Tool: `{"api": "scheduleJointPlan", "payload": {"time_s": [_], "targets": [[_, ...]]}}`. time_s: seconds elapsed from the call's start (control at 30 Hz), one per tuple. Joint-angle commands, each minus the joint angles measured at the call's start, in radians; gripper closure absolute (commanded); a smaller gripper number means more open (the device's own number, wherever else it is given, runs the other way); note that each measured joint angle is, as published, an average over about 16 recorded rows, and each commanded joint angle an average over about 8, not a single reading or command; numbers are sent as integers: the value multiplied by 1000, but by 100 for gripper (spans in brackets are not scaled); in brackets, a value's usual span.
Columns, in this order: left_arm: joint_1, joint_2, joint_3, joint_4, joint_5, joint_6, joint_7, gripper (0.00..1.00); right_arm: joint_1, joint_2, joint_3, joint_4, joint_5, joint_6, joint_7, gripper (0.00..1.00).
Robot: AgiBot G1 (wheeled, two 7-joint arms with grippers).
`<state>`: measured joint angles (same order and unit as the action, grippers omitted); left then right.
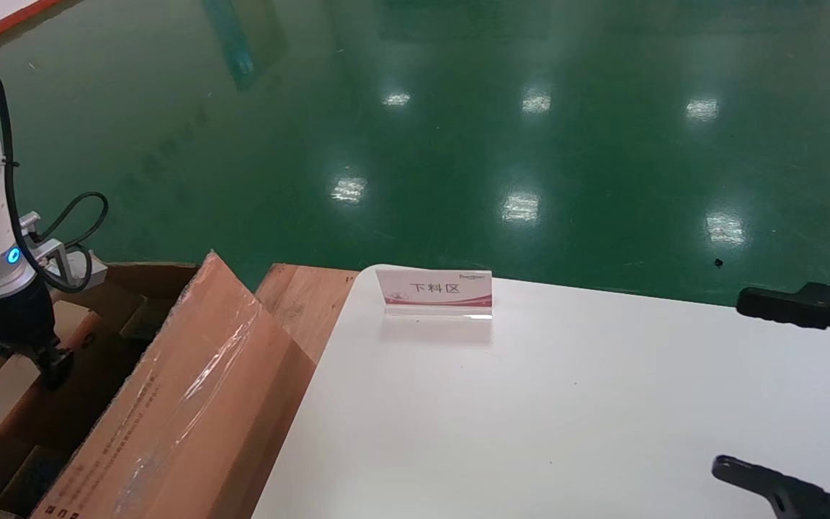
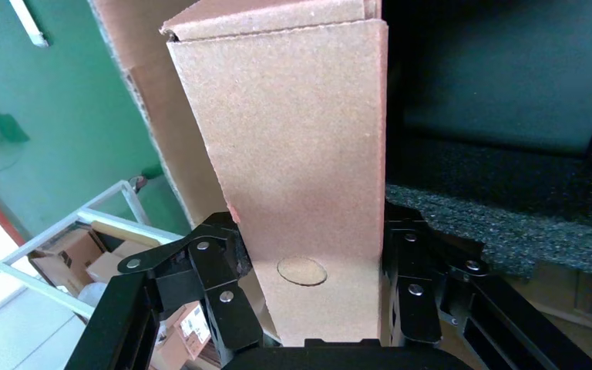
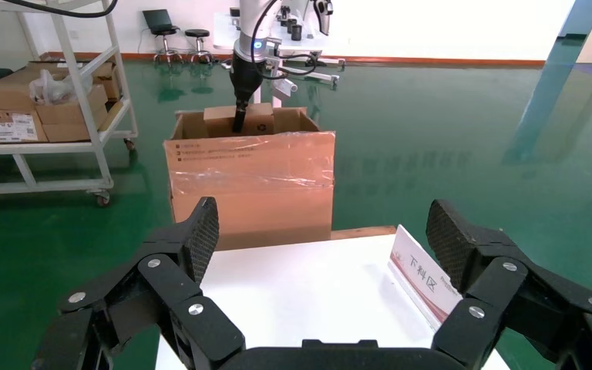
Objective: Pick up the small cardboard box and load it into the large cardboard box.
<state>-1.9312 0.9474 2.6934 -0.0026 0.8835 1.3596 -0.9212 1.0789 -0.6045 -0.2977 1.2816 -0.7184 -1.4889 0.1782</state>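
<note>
Green glossy floor fills the upper frame; a white counter (image 1: 566, 404) spans lower right. At lower left, the left hand (image 1: 51, 371) is releasing the small cardboard box (image 1: 4, 389), fingers at its narrow edges, inside the large cardboard box (image 1: 192, 389). It looks light, stiff and matte, so edge pinching should suit it. The right hand (image 1: 782, 393) hangs wide open and empty at far right.

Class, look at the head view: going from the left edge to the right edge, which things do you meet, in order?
Left gripper releasing the small cardboard box → large cardboard box → wooden board → sign on the white table → right gripper.
</note>
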Motion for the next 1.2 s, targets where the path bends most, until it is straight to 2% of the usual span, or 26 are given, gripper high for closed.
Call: {"api": "scheduleJointPlan", "payload": {"time_s": [0.03, 0.93, 1.07, 1.2], "targets": [[0, 0, 1, 1, 2, -2, 0, 0, 0, 0, 0, 0, 0, 0, 0, 0], [-6, -1, -4, -7, -4, 7, 4, 0, 0, 0, 1, 0, 0, 0, 0, 0], [-32, 0, -13, -14, -18, 10, 39, 0, 0, 0, 1, 0, 0, 0, 0, 0], [-101, 2, -30, -27, -41, 18, 120, 0, 0, 0, 0, -1, 0, 0, 0, 0]]}}
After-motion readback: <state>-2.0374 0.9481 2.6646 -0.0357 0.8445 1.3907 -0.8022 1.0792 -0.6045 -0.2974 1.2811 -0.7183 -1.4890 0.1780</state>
